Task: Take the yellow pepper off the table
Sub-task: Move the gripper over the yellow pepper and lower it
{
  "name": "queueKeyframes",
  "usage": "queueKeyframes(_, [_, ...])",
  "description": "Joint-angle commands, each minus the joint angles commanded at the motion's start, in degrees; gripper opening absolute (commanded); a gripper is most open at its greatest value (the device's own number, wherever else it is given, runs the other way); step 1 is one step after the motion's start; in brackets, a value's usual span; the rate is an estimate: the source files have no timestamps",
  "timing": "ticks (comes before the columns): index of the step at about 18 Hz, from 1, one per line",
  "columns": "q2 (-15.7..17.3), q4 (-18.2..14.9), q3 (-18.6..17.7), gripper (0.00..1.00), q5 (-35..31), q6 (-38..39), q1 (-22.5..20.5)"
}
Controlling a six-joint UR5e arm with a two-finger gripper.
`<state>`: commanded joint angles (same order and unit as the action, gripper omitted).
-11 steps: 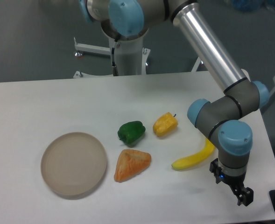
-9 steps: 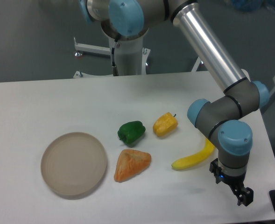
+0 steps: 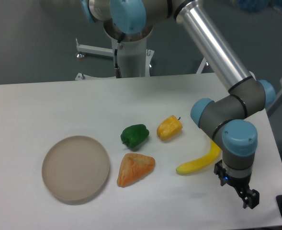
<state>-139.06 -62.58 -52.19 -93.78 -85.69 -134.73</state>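
The yellow pepper (image 3: 169,127) is a small blocky yellow-orange piece with a tiny dark stem, lying near the middle of the white table (image 3: 45,105). My gripper (image 3: 249,199) hangs low over the table's front right corner, well to the right of and nearer than the pepper, past a banana. Its dark fingers are seen end-on and I cannot make out the gap between them. Nothing shows in its grasp.
A green pepper (image 3: 134,135) lies just left of the yellow one. An orange wedge-shaped item (image 3: 135,168) sits in front of them. A long yellow banana (image 3: 200,160) lies between the pepper and my wrist. A round beige plate (image 3: 75,167) rests at front left.
The arm has barely moved; the objects on the table have stayed put.
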Motion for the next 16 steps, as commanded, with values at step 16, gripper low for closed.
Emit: queueKeyframes(16, [22.94,-6.24,-31.99,1.0,0.0,3.6,1.84])
